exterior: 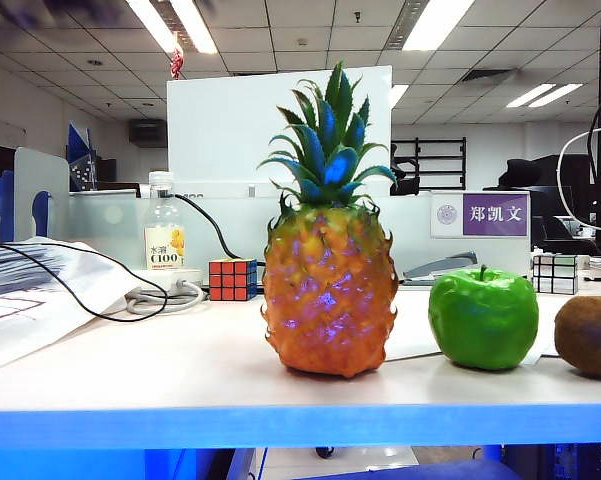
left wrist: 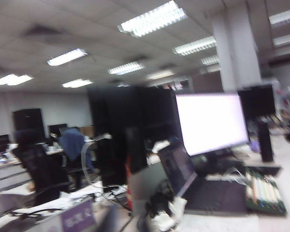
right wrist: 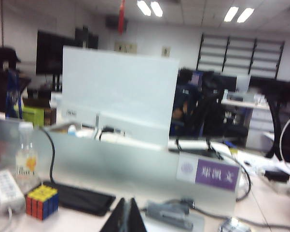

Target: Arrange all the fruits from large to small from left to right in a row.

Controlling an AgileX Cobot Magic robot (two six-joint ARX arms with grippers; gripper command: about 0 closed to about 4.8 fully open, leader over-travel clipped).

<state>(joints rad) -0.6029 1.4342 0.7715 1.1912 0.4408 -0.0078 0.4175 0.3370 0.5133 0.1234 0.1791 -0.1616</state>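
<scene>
On the table (exterior: 100, 370), pineapple (exterior: 329, 290), apple (exterior: 483, 320) and kiwi (exterior: 589, 336) stand in a row. Right fingers (right wrist: 127, 216) pressed together, empty, above the table, fruits out of their view. Left fingers unseen; state unclear.

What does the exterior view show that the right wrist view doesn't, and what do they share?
Only the exterior view: pineapple, green apple and kiwi in a row, large to small. Only the right wrist view: the right gripper, its dark fingertips together. Both: stapler, Rubik's cube, yellow-labelled bottle, purple name sign. Neither shows the left gripper.
</scene>
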